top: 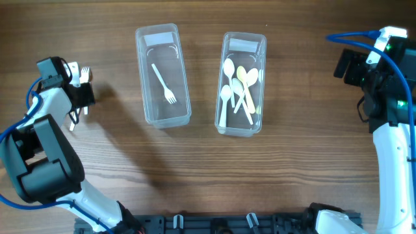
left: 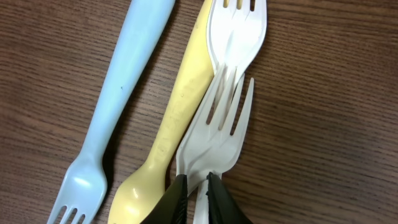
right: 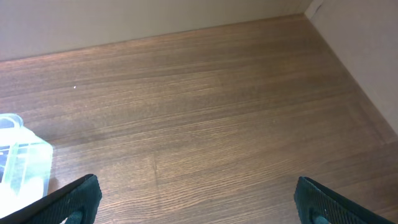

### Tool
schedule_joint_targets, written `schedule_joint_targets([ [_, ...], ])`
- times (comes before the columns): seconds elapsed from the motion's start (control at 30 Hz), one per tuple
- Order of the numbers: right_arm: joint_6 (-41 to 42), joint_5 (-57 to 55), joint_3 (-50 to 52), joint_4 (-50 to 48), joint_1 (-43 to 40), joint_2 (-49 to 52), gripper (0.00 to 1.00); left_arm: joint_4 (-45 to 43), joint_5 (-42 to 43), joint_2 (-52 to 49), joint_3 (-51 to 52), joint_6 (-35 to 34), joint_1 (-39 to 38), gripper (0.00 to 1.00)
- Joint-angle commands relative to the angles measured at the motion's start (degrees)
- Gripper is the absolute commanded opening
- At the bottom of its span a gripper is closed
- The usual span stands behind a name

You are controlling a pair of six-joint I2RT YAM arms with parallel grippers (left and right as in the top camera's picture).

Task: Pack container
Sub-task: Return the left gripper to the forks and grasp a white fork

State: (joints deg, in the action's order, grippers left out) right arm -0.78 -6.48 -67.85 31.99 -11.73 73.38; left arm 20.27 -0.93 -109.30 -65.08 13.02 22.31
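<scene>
At the table's left edge, the left gripper point(left: 198, 190) pinched its fingers narrowly on the handle of a white fork point(left: 221, 124), while the right gripper point(right: 196, 199) hung wide and empty. A second white fork point(left: 236, 31) overlapped its tines and a yellow spoon point(left: 177, 106) lay touching it, so a lift could drag either along or let the thin handle twist loose. The fork lay flat, its long axis running away from the fingers, tines pointing far.
</scene>
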Motion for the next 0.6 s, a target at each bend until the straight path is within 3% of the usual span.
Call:
schedule_joint_targets([
  [0.0, -0.6, -0.1, -0.2, -0.2, 0.0, 0.3, 1.0, -0.4, 1.0, -0.5, 0.3, 0.3, 0.5, 0.11],
  [0.03, -0.6, -0.1, -0.2, -0.2, 0.0, 0.3, 1.0, -0.4, 1.4, -0.5, 0.2, 0.3, 0.5, 0.13],
  [0.07, -0.6, -0.1, -0.2, -0.2, 0.0, 0.3, 1.0, -0.5, 1.7, -0.5, 0.1, 0.2, 0.5, 0.2],
  [0.1, -0.6, -0.1, -0.2, -0.2, 0.0, 0.3, 1.0, -0.6, 1.8, -0.5, 0.0, -0.1, 0.5, 0.45],
  [0.2, -0.6, -0.1, -0.2, -0.2, 0.0, 0.3, 1.0, -0.7, 1.8, -0.2, -0.1, -0.1, 0.5, 0.67],
  [0.3, -0.6, -0.1, -0.2, -0.2, 0.0, 0.3, 1.0, -1.5, 1.9, -0.1, -0.1, 0.3, 0.4, 0.69],
  [0.57, -0.6, -0.1, -0.2, -0.2, 0.0, 0.3, 1.0, -5.0, 6.3, -0.1, -0.1, 7.6, 0.3, 0.63],
])
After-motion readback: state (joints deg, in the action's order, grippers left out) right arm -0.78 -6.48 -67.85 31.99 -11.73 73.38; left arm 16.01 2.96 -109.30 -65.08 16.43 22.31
